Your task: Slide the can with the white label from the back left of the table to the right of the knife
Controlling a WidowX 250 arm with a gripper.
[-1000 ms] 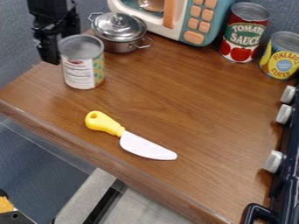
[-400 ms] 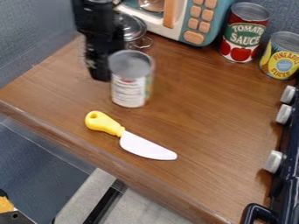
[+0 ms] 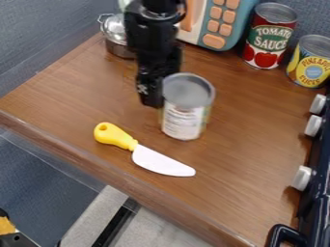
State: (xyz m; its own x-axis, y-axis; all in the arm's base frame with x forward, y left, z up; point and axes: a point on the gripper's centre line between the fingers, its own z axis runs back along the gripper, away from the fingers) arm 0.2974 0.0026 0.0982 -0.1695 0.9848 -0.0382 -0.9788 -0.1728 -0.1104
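The black gripper [image 3: 158, 90] hangs over the middle of the wooden counter, its fingers shut on a silver-topped can [image 3: 184, 116] at the can's left and rear side. The can is upright, with a white label facing the camera; whether its base touches the counter cannot be told. Part of the grip is hidden behind the can. A toy knife with a yellow handle [image 3: 113, 135] and a white blade [image 3: 161, 162] lies in front of the can and to its left, apart from it.
A lidded silver pot [image 3: 118, 36] stands at the back left, partly behind the arm. Behind are a toy microwave [image 3: 218, 24], a tomato can [image 3: 268, 36] and a pineapple can [image 3: 312, 61]. A stove with knobs [image 3: 302, 178] borders the right; the counter's edge [image 3: 122, 186] runs along the front.
From the back left, the gripper and the can have moved together to the right and toward the camera. The knife, pot and other cans have stayed where they were.
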